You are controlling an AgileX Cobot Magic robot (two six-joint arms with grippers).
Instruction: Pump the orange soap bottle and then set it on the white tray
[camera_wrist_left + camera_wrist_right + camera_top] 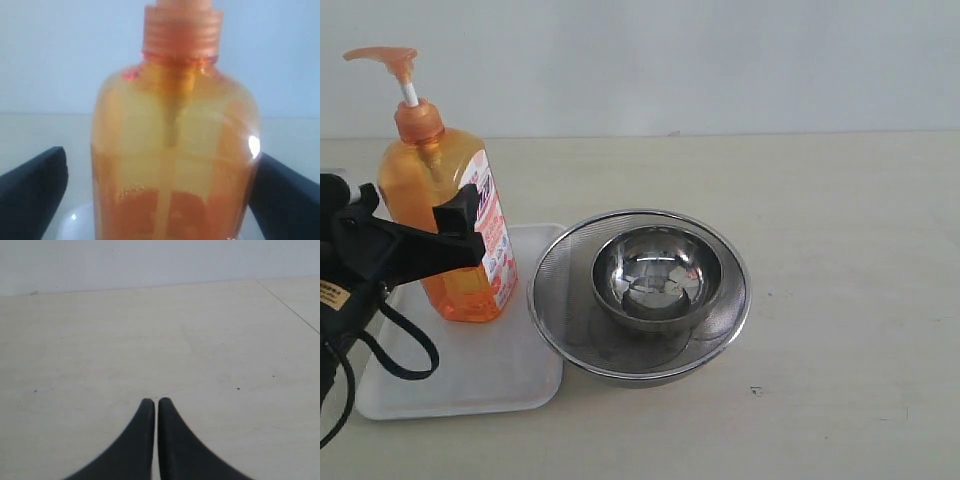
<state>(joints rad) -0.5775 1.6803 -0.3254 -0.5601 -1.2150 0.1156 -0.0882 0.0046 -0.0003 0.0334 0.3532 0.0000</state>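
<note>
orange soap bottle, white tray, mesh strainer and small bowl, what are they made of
Orange soap bottle: translucent glossy plastic; its dip tube shows through. White tray: opaque smooth plastic, probably. Mesh strainer: fine metal wire with a solid rim, likely steel. Small bowl: polished steel, with mirror-like reflections.

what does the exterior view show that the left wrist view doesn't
Only exterior: the pump head, the whole white tray, and the mesh strainer holding a steel bowl. Only left wrist: both fingers of the left hand flanking the orange soap bottle, one clearly apart from it. Both: that bottle and the hand.
</note>
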